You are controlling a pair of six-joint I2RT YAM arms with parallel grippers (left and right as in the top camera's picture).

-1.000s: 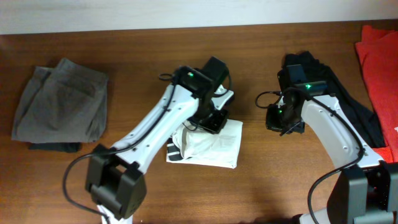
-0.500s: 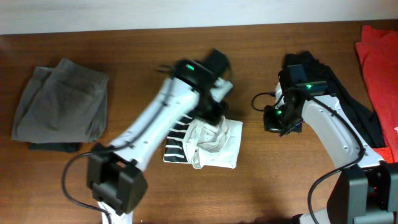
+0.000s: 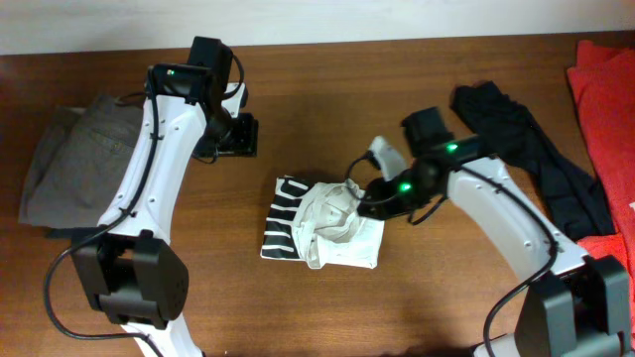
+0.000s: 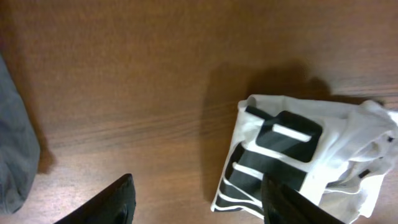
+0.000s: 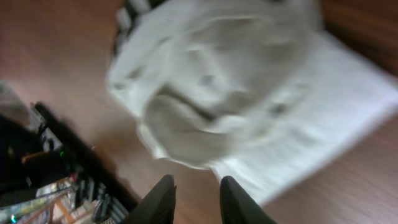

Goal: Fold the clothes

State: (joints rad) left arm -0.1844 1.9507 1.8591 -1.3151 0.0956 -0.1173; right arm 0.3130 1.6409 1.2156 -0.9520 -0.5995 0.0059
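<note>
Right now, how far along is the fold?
Mostly done: the white garment lies in a compact stack, black lettering showing at one end. In hand: nothing. The left gripper is open over the table, and the right gripper is open above its rumpled top. Left: probably flattening that bunched top.

Dark brown wooden table [image 3: 327,89] with visible grain, filling nearly the whole overhead view; pale, evenly lit wall strip [image 3: 298,18] along the far edge.

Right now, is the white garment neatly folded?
Partly: the white garment is a compact folded bundle, but its top layer sits bunched and rumpled.
</note>
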